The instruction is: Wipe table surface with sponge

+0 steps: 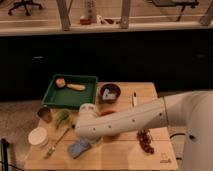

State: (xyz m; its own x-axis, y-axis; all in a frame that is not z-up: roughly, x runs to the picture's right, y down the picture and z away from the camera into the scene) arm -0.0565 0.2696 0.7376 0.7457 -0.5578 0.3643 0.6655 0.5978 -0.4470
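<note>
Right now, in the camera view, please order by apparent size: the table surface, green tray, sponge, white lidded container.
1. table surface
2. green tray
3. sponge and white lidded container look alike; no ranking.
The tool sits beside the sponge, under the arm.

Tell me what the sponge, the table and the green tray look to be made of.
The sponge looks like soft foam: matte blue-grey, flat pad. The table looks like wood: light tan, plank lines, dull finish. The green tray is probably plastic: even colour, moulded raised rim. The gripper is low over the table just right of the sponge, under the white arm.
</note>
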